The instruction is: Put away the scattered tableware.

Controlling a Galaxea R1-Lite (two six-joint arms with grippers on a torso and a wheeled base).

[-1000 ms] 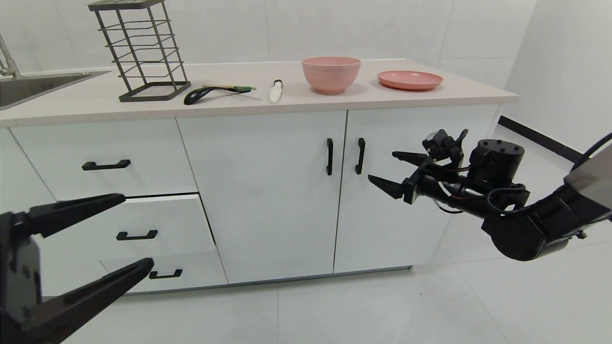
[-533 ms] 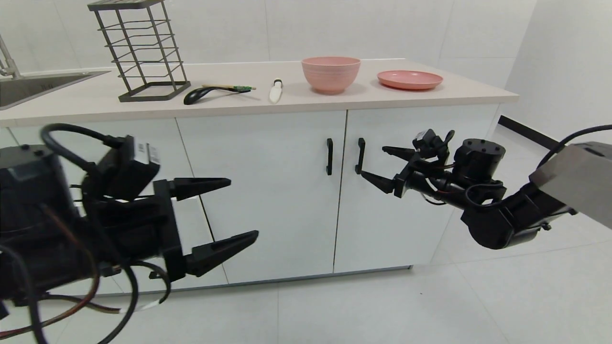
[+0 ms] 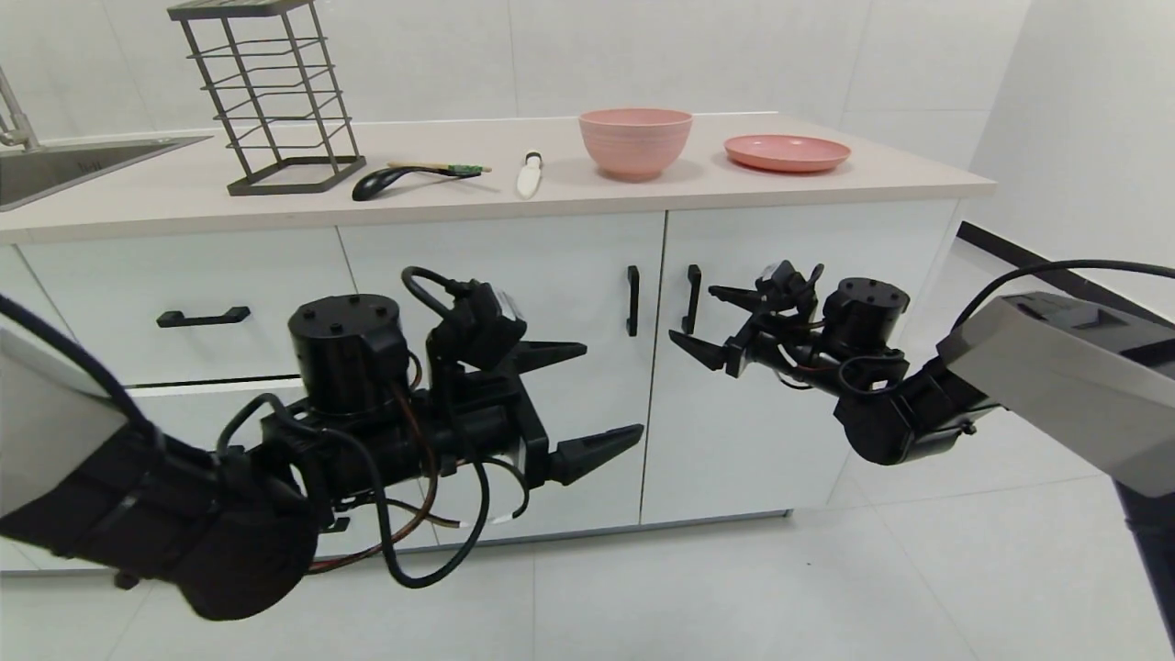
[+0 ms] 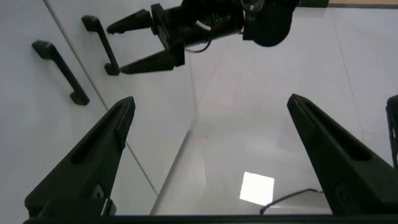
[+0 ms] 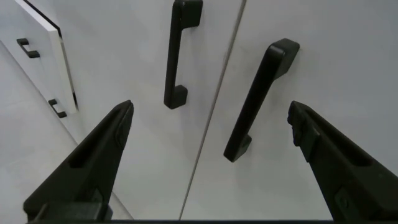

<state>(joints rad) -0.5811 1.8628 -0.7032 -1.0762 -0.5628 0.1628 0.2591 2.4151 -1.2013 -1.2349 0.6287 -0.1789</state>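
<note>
On the counter lie a pink bowl (image 3: 633, 142), a pink plate (image 3: 787, 153), a black spoon (image 3: 386, 181), chopsticks (image 3: 442, 167) and a small white utensil (image 3: 530, 173). My left gripper (image 3: 610, 390) is open and empty, low in front of the left cabinet door. Also open and empty, my right gripper (image 3: 693, 314) is level with the right door handle (image 3: 691, 299) and just short of it. The right wrist view has both door handles (image 5: 180, 53) (image 5: 261, 99) between the open fingers of the right gripper (image 5: 209, 109). Beyond the open left gripper (image 4: 209, 102), the left wrist view shows the right gripper (image 4: 140, 46).
A black wire rack (image 3: 271, 96) stands at the counter's left, beside a sink (image 3: 64, 165). White drawers (image 3: 197, 317) are left of the two cabinet doors; one drawer front (image 5: 43, 56) stands slightly ajar. Tiled floor (image 3: 734, 588) lies below.
My left arm has swung up and to the right, from the lower left edge to the front of the cabinet doors. The right gripper has moved left, closer to the door handles.
</note>
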